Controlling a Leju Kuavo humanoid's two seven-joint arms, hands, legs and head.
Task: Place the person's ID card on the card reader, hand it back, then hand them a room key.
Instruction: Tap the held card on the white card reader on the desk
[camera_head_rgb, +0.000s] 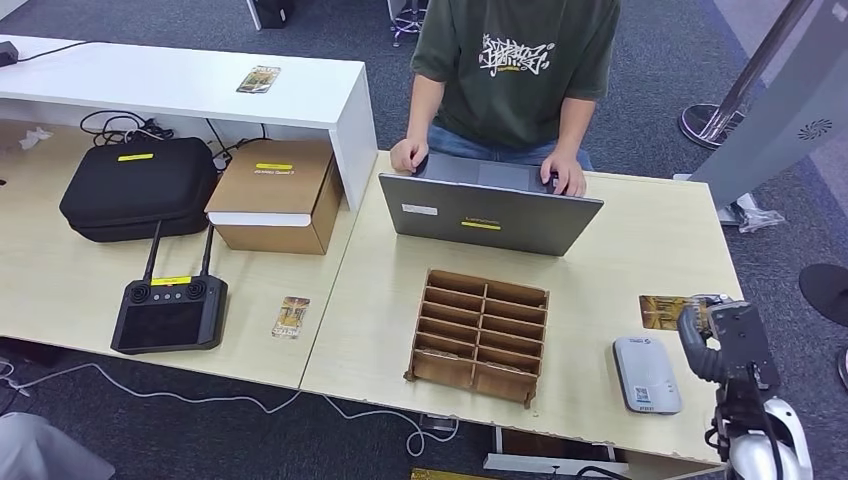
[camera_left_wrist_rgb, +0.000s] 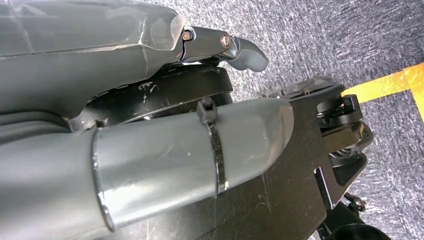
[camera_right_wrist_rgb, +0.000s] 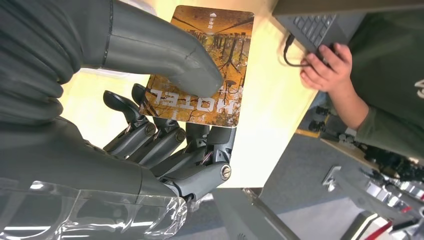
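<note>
My right hand (camera_head_rgb: 722, 340) is at the right end of the light wooden table (camera_head_rgb: 620, 240). It pinches an orange card printed HOTEL (camera_right_wrist_rgb: 222, 45), thumb (camera_right_wrist_rgb: 165, 55) on top and fingers (camera_right_wrist_rgb: 165, 142) underneath. In the head view this card (camera_head_rgb: 662, 311) juts left from the hand, well above the table. The white card reader (camera_head_rgb: 646, 374) lies just in front of it with nothing on it. A person in a green T-shirt (camera_head_rgb: 515, 60) stands behind the table, both hands at a laptop (camera_head_rgb: 488, 212). My left hand (camera_left_wrist_rgb: 150, 165) hangs over grey carpet, fingers extended, holding nothing.
A brown wooden compartment rack (camera_head_rgb: 480, 335) stands mid-table in front of the laptop. On the left table lie another orange card (camera_head_rgb: 291, 317), a black controller (camera_head_rgb: 168, 312), a cardboard box (camera_head_rgb: 272, 193) and a black case (camera_head_rgb: 138, 185). A third card (camera_head_rgb: 258, 79) lies on the white shelf.
</note>
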